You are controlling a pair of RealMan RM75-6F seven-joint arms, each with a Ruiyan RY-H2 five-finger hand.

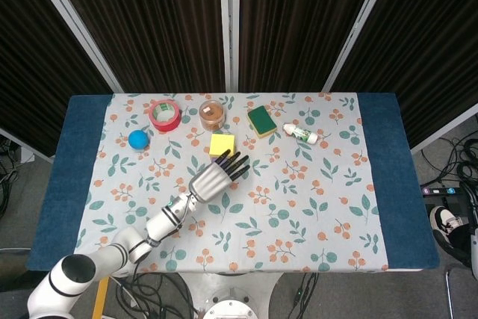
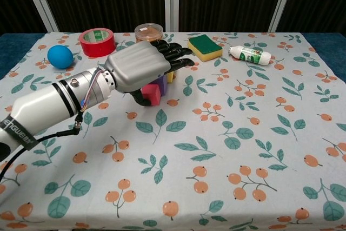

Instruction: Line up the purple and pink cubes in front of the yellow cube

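The yellow cube (image 1: 221,145) sits in the middle of the table's far half. In the chest view only a sliver of the yellow cube (image 2: 170,77) shows under my left hand (image 2: 141,67). The purple cube (image 2: 161,85) lies just in front of it, and the pink cube (image 2: 152,94) in front of that, both on the cloth. My left hand (image 1: 213,179) hovers over them with its fingers stretched flat and its thumb beside the pink cube, holding nothing. In the head view the hand hides both cubes. My right hand is out of sight.
Along the far side stand a red tape roll (image 2: 97,42), an orange jar (image 2: 148,33), a green sponge (image 2: 205,47) and a small white bottle (image 2: 248,54). A blue ball (image 2: 60,56) lies at the far left. The flowered cloth (image 2: 243,150) covers the table.
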